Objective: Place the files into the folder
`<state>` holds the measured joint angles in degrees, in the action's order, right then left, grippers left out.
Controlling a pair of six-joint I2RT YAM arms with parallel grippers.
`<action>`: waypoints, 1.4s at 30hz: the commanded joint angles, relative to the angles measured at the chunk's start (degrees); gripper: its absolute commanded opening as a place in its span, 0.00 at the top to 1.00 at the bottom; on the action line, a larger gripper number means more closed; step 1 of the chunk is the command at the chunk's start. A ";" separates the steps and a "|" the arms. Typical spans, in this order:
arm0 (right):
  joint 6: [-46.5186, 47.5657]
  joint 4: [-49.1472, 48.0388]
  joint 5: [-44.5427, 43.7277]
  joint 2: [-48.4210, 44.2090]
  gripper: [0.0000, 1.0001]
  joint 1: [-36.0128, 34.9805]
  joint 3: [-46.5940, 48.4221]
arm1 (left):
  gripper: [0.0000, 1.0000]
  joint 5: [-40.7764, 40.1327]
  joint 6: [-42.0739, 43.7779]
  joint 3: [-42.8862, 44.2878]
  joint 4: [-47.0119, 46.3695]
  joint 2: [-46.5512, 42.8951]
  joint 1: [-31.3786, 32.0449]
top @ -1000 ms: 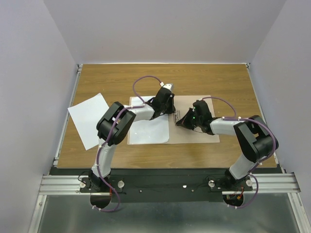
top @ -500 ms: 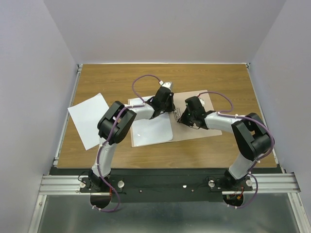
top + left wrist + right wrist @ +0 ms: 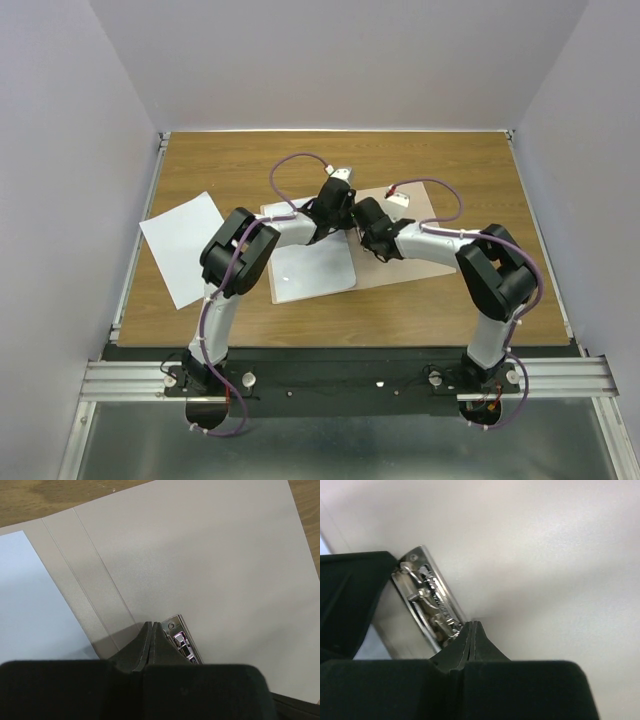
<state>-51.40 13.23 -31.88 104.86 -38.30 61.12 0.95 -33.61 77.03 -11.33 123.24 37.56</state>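
Cardboard folder (image 3: 420,268) lies open, prob. stiff, slick inside. Closed & empty: left pincer (image 3: 151,629), right pincer (image 3: 471,628), tips at its clip (image 3: 427,597). 1st sheet (image 3: 312,272) on folder, 2nd sheet (image 3: 185,245) well left of it; prob. floppy, pinch edges.

Even overhead light, soft shadows, blurry wrist close-ups.

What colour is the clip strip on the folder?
Shiny silver metal. The clip strip shows best in the right wrist view.
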 commanded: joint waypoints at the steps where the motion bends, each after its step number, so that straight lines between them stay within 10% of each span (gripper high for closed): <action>1: 4.46 3.04 3.70 0.62 0.99 0.77 -0.91 | 1.00 2.39 1.61 -3.38 12.56 4.29 1.02; 9: 5.96 -3.56 14.47 -8.17 0.97 1.57 -4.95 | 1.00 2.48 0.65 -4.44 12.30 2.62 1.02; 26: 6.84 -10.42 16.58 -29.88 0.15 6.57 -15.07 | 0.99 -0.07 5.65 -5.93 11.94 -9.33 1.46; 28: 6.14 -10.42 17.02 -30.41 0.07 7.45 -15.77 | 0.80 -0.51 5.83 -5.15 12.73 -9.60 1.46; 34: 6.92 -10.51 19.30 -28.49 0.07 9.03 -14.64 | 0.51 -2.79 4.61 -6.19 13.62 -13.19 1.81; 42: 17.37 -10.33 35.02 -17.16 0.33 13.08 -4.62 | 0.50 -4.64 0.56 -14.71 11.95 -23.28 4.09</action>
<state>-42.78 3.25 -9.39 81.28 -26.50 49.54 -0.95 -30.52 67.57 1.02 107.26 39.77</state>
